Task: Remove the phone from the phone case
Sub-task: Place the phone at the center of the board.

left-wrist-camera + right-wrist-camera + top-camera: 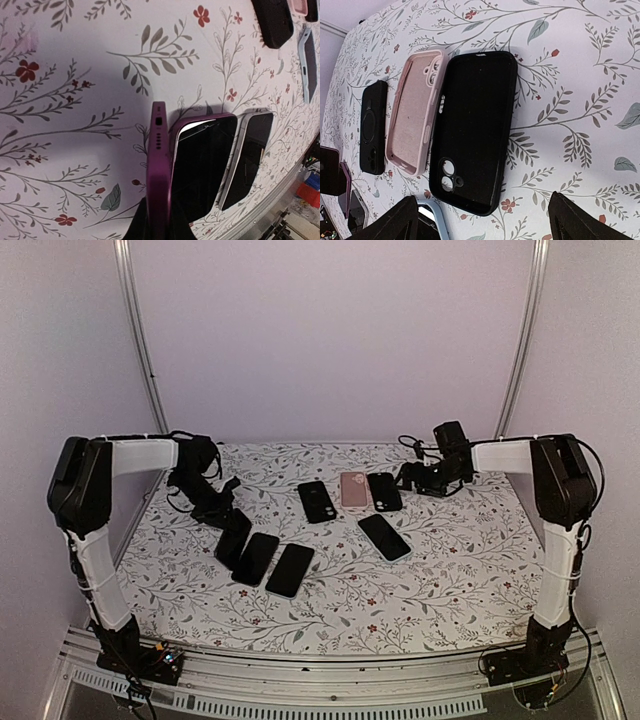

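My left gripper [159, 220] is shut on a purple phone and holds it on edge, its port holes facing the camera. In the top view the left gripper [222, 515] is at the table's left, with the purple phone [233, 536] below it. A dark phone with a purple rim [205, 165] lies flat right beside the held phone. My right gripper [485, 222] is open and empty over an empty black case [472, 130]; in the top view the right gripper [425, 480] is at the back right.
A silver-rimmed phone [247, 160] lies beside the purple-rimmed one. An empty pink case [415, 112] and a black ringed case [374, 127] lie left of the black case. A light-blue-rimmed phone [384, 536] lies mid-table. The table's front edge [295, 175] is close.
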Tool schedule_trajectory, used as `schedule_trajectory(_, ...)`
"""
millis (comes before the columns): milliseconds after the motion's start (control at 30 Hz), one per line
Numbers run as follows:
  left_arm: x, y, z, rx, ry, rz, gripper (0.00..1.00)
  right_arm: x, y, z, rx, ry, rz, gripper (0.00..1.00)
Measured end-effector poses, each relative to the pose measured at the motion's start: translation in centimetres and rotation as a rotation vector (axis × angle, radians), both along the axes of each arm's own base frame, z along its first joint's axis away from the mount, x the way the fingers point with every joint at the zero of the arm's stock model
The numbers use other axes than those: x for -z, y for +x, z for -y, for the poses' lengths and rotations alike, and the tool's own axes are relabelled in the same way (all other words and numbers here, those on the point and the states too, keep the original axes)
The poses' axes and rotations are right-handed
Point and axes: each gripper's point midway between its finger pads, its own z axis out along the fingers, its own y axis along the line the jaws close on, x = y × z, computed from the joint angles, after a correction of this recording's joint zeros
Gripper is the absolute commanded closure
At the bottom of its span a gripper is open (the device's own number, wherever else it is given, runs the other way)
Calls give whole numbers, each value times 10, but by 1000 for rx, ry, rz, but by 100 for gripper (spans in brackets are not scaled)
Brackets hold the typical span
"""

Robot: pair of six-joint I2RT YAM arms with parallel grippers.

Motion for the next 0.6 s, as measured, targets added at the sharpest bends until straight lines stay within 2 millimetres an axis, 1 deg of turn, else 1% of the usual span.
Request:
schedule_trajectory(167,8,-20,11,0,-40,-68,99,-14,-3,-2,-12,24,25,7)
schedule_trajectory(267,9,-25,15,-3,-62,-85,99,-16,-6,-3,-16,32,30,7)
schedule_trajectory(333,9,-26,15,-16,-62,-83,95,-16,-9,-3,-19,36,28,7)
schedule_trajectory(400,9,-26,14,-27,-62,-81,87,-15,-12,-3,-22,40,21,7)
schedule_trajectory(433,9,-26,14,-33,-62,-80,80,-13,-13,-3,-23,41,19,7)
schedule_trajectory(467,10,-26,14,-35,-61,-73,76,-13,-14,-3,-23,42,16,7)
schedule_trajectory(567,21,-28,8,-38,-25,-56,71,-10,-20,-2,-24,41,5,7)
schedule_trajectory(600,25,-29,6,-39,-13,-55,66,-10,-21,-1,-24,41,4,7)
